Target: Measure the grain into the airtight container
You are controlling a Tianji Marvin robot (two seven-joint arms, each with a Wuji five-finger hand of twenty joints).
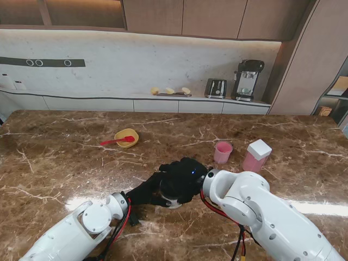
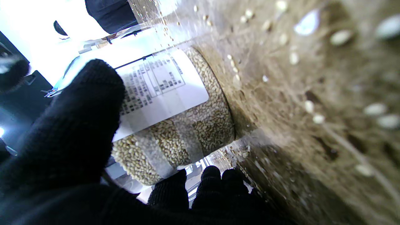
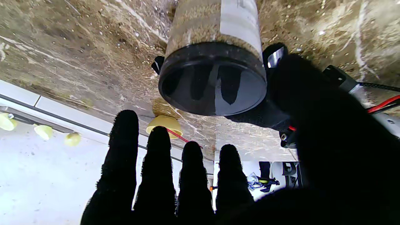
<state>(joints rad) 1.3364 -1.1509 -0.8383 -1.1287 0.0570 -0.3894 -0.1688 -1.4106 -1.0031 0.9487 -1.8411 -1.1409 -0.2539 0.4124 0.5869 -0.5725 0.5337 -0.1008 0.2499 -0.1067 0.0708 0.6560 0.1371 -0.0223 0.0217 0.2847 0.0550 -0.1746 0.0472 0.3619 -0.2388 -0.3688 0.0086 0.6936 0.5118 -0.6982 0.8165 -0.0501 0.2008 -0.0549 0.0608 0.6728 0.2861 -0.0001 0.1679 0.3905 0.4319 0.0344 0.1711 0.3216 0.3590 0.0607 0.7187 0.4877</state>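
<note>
Marble table (image 1: 65,157), left hand (image 1: 149,190) grasping grain jar (image 2: 175,125), right hand (image 1: 185,176) spread.

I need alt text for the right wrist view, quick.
A clear grain jar with a black lid stands on the marble table, gripped by the left robot hand. The right robot hand's fingers reach toward the lid, not touching it.

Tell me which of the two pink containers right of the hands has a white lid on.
The pink container farther right, capped with a white lid. The pink cup beside it is open-topped.
</note>
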